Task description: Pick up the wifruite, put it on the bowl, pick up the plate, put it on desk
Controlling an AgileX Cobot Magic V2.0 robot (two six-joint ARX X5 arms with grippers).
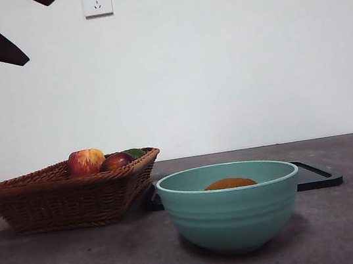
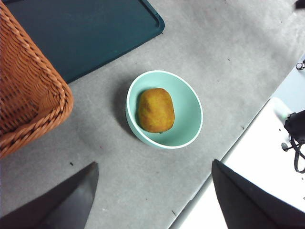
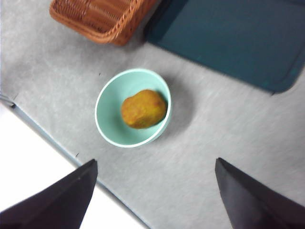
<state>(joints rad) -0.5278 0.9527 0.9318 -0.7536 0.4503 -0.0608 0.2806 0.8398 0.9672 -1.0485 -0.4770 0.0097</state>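
1. Kiwifruit [image 2: 156,109] lies inside the bowl [image 1: 232,213] on the bench [image 1: 350,225], near centre. First half looks done to me.
2. Black tray [image 1: 316,177] sits behind the bowl, right of the wicker basket [image 1: 67,198]; untouched, I judge.
3. Left gripper [image 2: 152,200] and right gripper [image 3: 155,195] hover high, jaws wide, empty.

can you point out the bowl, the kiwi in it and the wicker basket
bowl [image 1: 233,220]: front view, on its ridged teal outer wall.
kiwi [image 2: 156,109]: left wrist view, on the middle of its brown skin, inside the bowl.
wicker basket [image 1: 60,199]: front view, on its woven front wall.
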